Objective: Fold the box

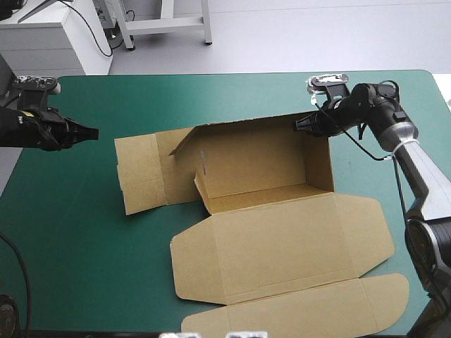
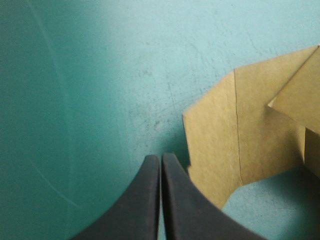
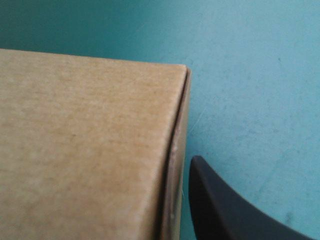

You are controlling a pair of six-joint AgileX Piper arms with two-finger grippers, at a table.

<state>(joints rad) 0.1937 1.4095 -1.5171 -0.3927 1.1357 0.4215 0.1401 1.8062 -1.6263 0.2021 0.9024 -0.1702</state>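
Observation:
The brown box [image 1: 282,232] lies mid-table with its back and right walls raised and the lid flat toward the front edge. A left flap [image 1: 141,172] lies flat on the teal-green cover. My right gripper [image 1: 301,125] sits at the box's back right corner. In the right wrist view one black finger [image 3: 225,210] shows just outside the box's wall [image 3: 85,145]. The board hides the other, so the gripper is partly open astride the wall. My left gripper [image 1: 93,132] hovers left of the box, shut and empty. Its tips [image 2: 161,157] point toward the flat flap [image 2: 235,145].
Bare teal-green cover [image 1: 77,232] spreads left of the box and along the far edge. The lid's rounded tuck flap [image 1: 296,310] reaches close to the table's front edge.

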